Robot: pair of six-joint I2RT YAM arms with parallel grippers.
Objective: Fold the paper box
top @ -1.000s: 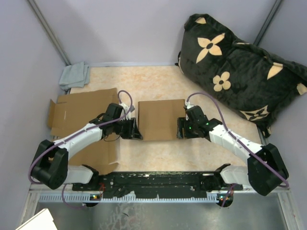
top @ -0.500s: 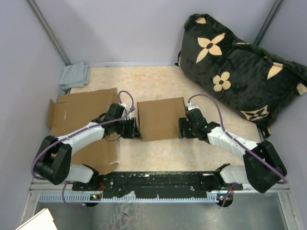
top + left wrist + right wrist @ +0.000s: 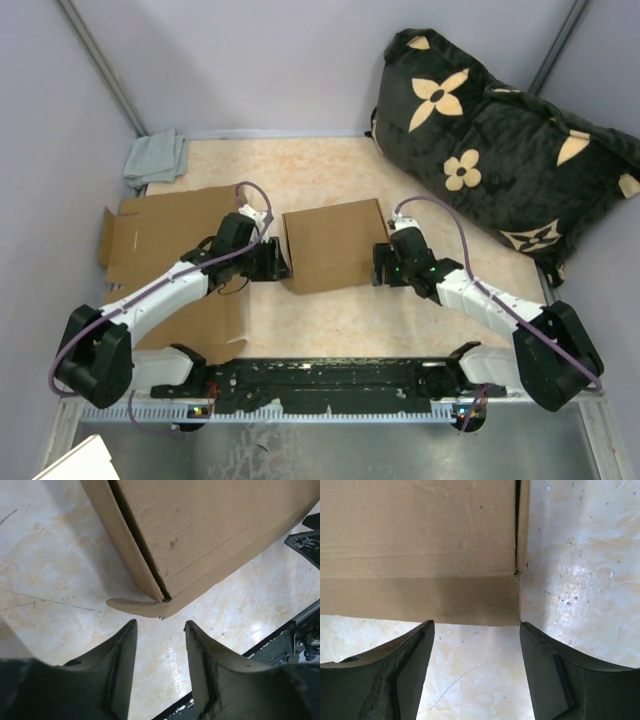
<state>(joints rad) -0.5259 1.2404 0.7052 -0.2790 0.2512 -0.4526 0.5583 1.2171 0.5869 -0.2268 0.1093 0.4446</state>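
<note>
The brown paper box [image 3: 334, 244] sits folded in the middle of the table, turned a little askew. My left gripper [image 3: 278, 267] is open and empty beside its near left corner. In the left wrist view that corner [image 3: 165, 600] lies just ahead of the open gripper [image 3: 161, 626], with a small flap tip sticking out. My right gripper [image 3: 378, 267] is open and empty at the box's right side. In the right wrist view the box's side wall [image 3: 420, 555] lies just beyond the open gripper [image 3: 476, 626], apart from it.
A flat unfolded cardboard sheet [image 3: 165, 235] lies at the left under my left arm. A grey cloth [image 3: 155, 157] lies at the far left corner. A large black cushion with tan flowers [image 3: 500, 130] fills the far right. The black rail [image 3: 330, 378] runs along the near edge.
The box has turned slightly, its left side swinging toward the near edge. My left gripper has barely moved and is still beside the box's corner. My right gripper has barely moved.
</note>
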